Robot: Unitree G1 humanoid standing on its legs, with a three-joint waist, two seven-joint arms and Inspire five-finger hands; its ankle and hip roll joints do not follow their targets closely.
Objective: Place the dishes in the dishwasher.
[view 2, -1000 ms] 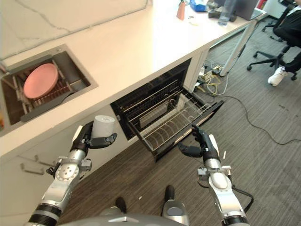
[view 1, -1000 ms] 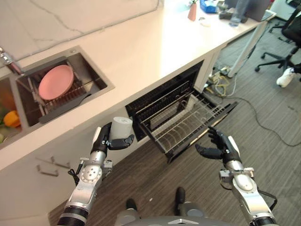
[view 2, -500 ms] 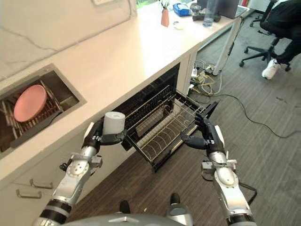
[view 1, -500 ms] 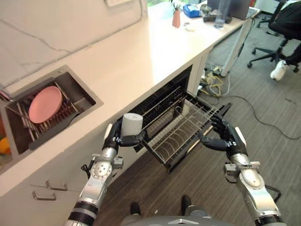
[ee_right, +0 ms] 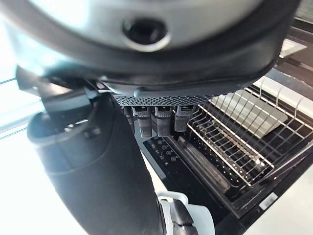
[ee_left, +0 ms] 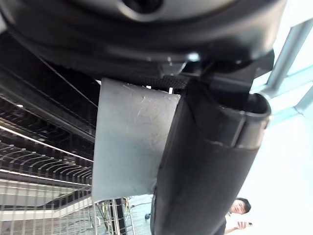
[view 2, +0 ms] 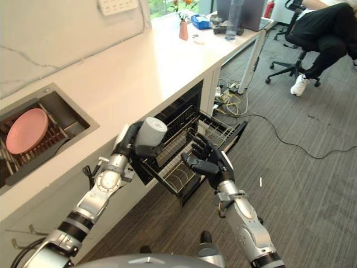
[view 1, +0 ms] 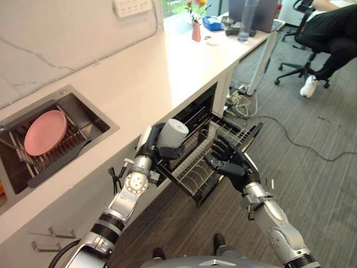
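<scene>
Pale grey cylindrical cup (view 1: pixel 173 133), gripped by left hand (view 1: pixel 152 146), hangs over black wire dishwasher rack (view 1: pixel 215 153); right hand (view 1: pixel 227 163), fingers spread, beside rack.

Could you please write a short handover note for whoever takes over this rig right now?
Left hand: fingers curled round a grey cup, held over the near end of the pulled-out dishwasher rack.
Right hand: open, holding nothing, hovering above the rack.
Done: dishwasher open, rack out, cup picked up.
Left: set the cup in the rack; the pink plate is in the sink's drying rack and has yet to be moved.
</scene>
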